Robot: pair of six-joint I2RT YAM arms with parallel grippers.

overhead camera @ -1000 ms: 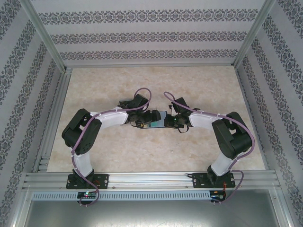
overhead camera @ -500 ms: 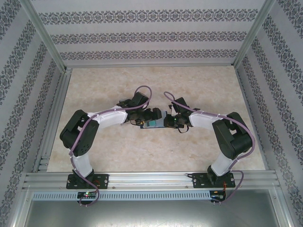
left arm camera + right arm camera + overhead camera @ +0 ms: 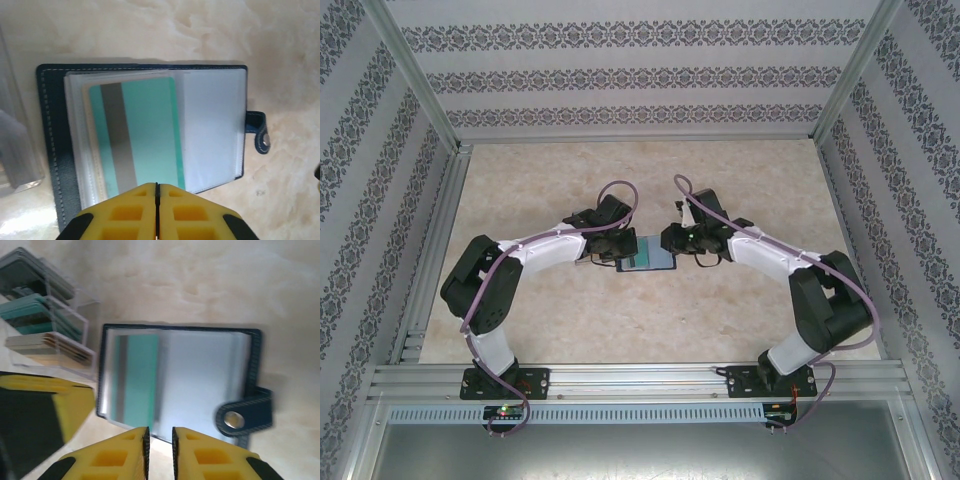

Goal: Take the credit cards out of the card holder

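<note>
The card holder (image 3: pixel 52 150) lies opened flat in the middle of the worktop (image 3: pixel 280 40), between the two arms. Its closure tab (image 3: pixel 245 412) is thrown out to one side, so the clear sleeves (image 3: pixel 212 125) face up. One teal card (image 3: pixel 147 132), grey stripe showing, sits in the top sleeve. The left gripper (image 3: pixel 156 192) reaches in from the left with its yellow fingers pressed together at one short edge of that card. The edge runs under the fingertips, so I cannot tell whether they pinch it or merely lie over it, though a thin card would call for a tight pinch. The right gripper (image 3: pixel 159 434) sits at the holder's right side, fingers a narrow slit apart with nothing between them. It is raised clear of the cover and is not pinning it. Just beside the holder stands a clear rack (image 3: pixel 82 315) with grey, teal and tan cards in sorted stacks (image 3: pixel 37 315). That suggests much of the unloading is done and this teal card is the one in hand. The likely risk is the sleeve lifting with the card.
</note>
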